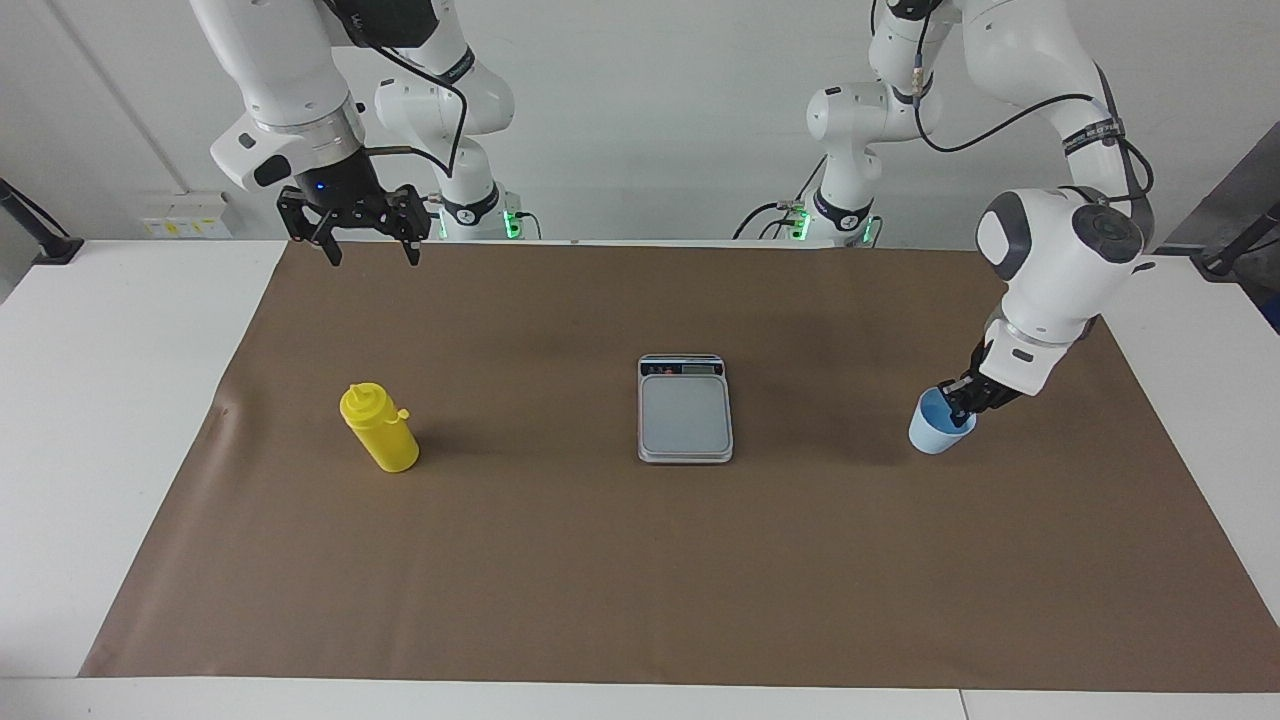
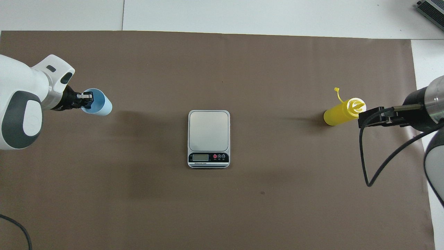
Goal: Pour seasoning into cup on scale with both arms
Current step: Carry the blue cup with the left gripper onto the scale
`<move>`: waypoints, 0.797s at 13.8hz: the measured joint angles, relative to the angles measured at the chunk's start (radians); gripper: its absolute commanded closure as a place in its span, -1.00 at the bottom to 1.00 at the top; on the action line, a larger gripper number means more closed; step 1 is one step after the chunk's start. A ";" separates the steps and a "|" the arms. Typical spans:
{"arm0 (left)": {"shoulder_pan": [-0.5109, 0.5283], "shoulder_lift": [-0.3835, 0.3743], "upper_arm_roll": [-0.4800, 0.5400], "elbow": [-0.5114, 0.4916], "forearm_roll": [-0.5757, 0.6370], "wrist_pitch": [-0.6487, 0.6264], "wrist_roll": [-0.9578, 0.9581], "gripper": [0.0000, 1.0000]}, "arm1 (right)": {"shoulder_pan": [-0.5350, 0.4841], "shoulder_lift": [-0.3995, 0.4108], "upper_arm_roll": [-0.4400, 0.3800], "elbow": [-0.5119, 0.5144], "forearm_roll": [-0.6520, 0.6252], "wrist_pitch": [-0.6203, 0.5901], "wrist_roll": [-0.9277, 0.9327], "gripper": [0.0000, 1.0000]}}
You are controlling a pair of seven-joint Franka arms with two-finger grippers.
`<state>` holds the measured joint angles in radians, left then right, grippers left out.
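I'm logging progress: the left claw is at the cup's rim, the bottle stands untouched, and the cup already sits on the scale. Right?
Not quite. The facing view shows the cup held above the brown mat toward the left arm's end, apart from the scale, whose plate is bare. The rest holds: the left claw is at its rim, and the bottle stands untouched.

I'm working in what looks like a robotics lab. Two white jointed arms [image 1: 1060,250] trail dark cables at the top of the facing view, with green lights glowing at their bases. The white tabletop [image 1: 90,420] is covered by a plain brown paper sheet [image 1: 640,570]. A bare white wall [image 1: 650,110] fills the upper frame, with a socket strip [image 1: 185,215] at upper left and black clamp mounts [image 1: 45,240] at both edges.
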<state>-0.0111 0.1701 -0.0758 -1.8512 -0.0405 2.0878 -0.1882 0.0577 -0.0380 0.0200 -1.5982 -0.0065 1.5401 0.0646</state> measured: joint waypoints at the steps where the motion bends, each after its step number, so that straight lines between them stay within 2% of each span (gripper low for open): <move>1: -0.028 0.000 -0.001 0.028 -0.007 -0.025 -0.043 1.00 | 0.000 0.000 0.000 0.000 0.000 0.000 0.000 -1.00; 4: -0.130 0.000 -0.004 0.060 -0.010 -0.042 -0.198 1.00 | 0.000 0.000 0.000 0.000 0.000 0.000 0.000 -1.00; 11: -0.383 0.003 -0.005 0.058 -0.010 -0.024 -0.499 1.00 | 0.000 0.000 -0.002 0.000 0.000 0.000 0.000 -1.00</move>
<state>-0.3936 0.1735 -0.0812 -1.7927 -0.0504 2.0640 -0.6876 0.0576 -0.0380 0.0184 -1.5982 -0.0065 1.5401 0.0646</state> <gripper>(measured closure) 0.956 0.000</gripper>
